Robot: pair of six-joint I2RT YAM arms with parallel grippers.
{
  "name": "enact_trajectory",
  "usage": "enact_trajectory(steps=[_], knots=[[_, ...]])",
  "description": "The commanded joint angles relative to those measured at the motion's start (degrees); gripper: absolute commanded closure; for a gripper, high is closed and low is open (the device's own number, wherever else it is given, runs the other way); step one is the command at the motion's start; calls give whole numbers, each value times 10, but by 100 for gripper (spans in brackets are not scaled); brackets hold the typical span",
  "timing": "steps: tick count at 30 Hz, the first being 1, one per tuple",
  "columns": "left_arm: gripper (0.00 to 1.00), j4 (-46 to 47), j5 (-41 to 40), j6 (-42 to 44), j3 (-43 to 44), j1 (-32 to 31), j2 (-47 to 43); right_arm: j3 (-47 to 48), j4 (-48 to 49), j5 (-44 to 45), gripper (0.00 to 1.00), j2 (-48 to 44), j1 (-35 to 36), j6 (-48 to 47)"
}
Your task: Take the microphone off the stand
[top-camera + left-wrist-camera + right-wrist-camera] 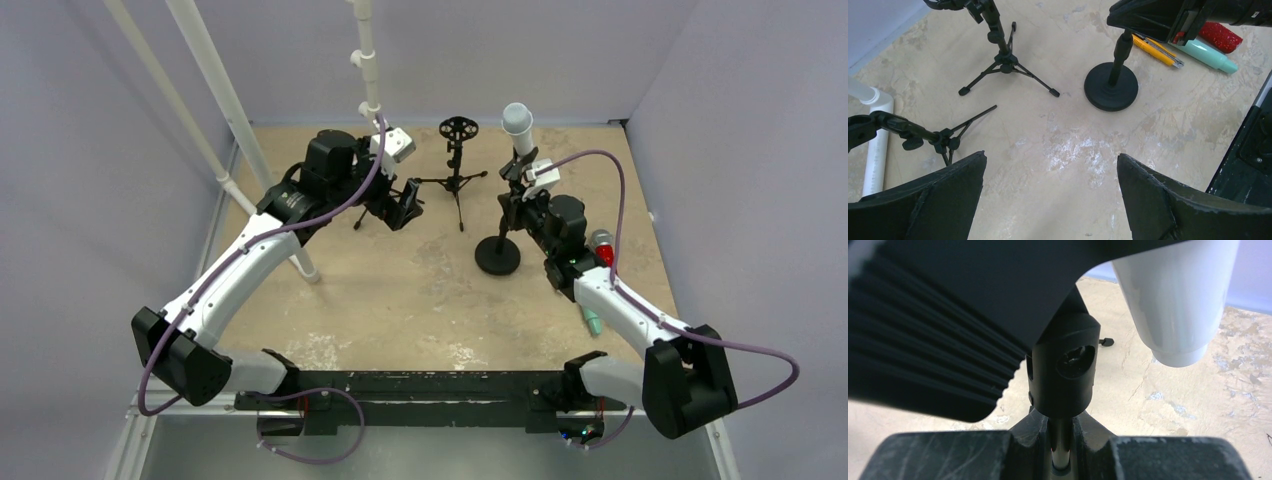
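A grey-white microphone (517,125) sits upright in the clip on top of a black stand with a round base (497,257). My right gripper (515,207) is shut on the stand's thin pole, below the clip. In the right wrist view the pole (1060,437) is pinched between my fingers under the black swivel joint (1063,372), and the microphone's pale body (1178,300) is at upper right. My left gripper (405,205) is open and empty, left of the stand. In the left wrist view its fingers (1168,205) stand wide apart above bare table, and the round base (1111,89) lies ahead.
A black tripod with a shock mount (458,130) stands at the back centre. A second small tripod (923,137) lies by my left gripper. White pipe legs (230,110) stand at the left. A yellow knife (1153,50), a teal tube (1205,54) and a red object (1220,36) lie right of the stand.
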Motion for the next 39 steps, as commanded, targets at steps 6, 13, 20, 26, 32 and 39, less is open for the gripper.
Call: enact_trajectory(steps=[6, 13, 20, 26, 32, 39], knots=[[0, 29, 9, 19, -23, 3, -32, -24, 9, 27, 100, -31, 9, 41], [0, 28, -6, 34, -41, 3, -41, -27, 5, 10, 80, -27, 9, 47], [0, 26, -11, 41, -38, 3, -39, -28, -1, -21, 59, -32, 9, 41], [0, 24, -11, 43, -42, 3, -38, -28, -20, -85, 40, -42, 9, 21], [0, 23, -7, 47, -42, 2, -39, -32, -66, -107, 28, -50, 9, -16], [0, 21, 2, 49, -39, 3, -39, -9, -143, -92, 21, -75, 9, -81]])
